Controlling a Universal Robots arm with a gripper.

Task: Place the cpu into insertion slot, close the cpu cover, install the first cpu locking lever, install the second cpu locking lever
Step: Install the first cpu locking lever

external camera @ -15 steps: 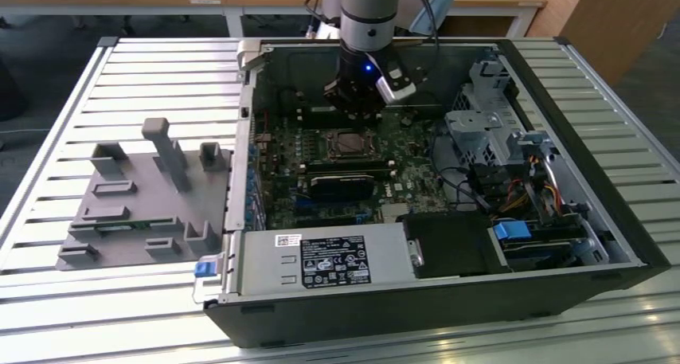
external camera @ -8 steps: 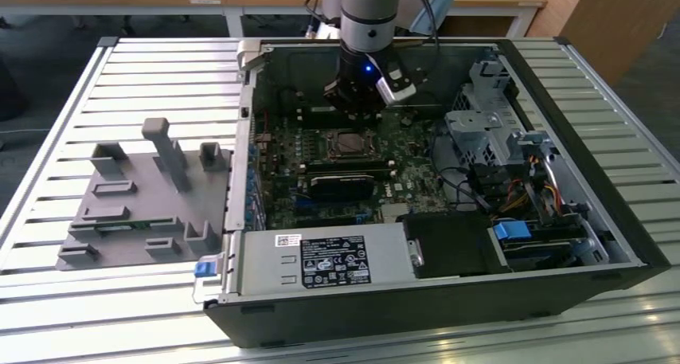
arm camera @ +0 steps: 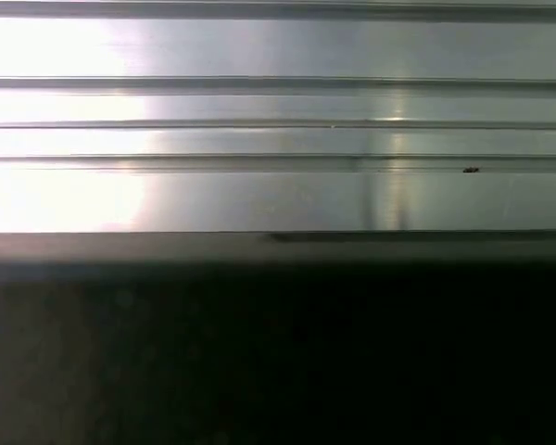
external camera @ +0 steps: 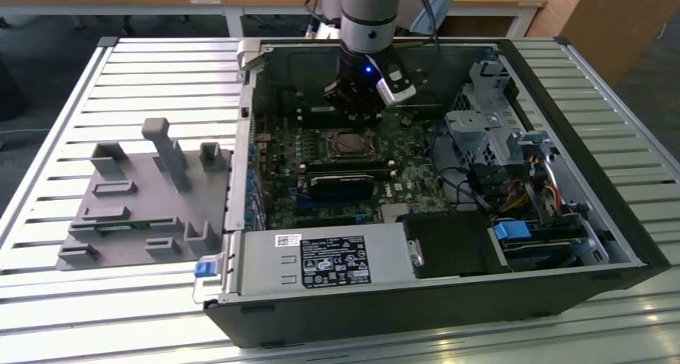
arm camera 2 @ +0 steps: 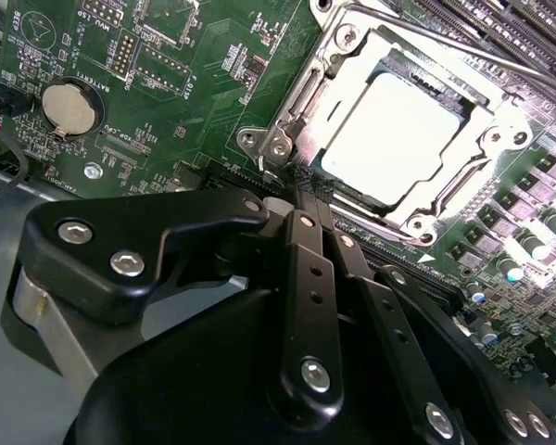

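the work surface was a slatted aluminium table, with wooden desks and a dark floor behind it at the far edge of the exterior view. an open computer case lay on its side on the table, and a grey moulded fixture with upright posts sat on the slats at the exterior view's left, well apart from the arm. inside the case the green circuit board was exposed; a boxed power supply occupied the near edge, and a drive cage with bundled cables stood at the exterior view's right. the arm came down from the far side, and its gripper hung just above the board at the far side of the insertion slot. in the second wrist view the gripper had its two slim black fingers pressed together with nothing between them, and their tips rested at the edge of the slot beside a thin metal lever running along the frame. the cpu lay flat in the insertion slot, its pale metal face showing through the window of the cpu cover, which was lying down over it. a round coin cell sat on the board well away from the socket. the first wrist view showed bright table slats and a dark edge of the case.
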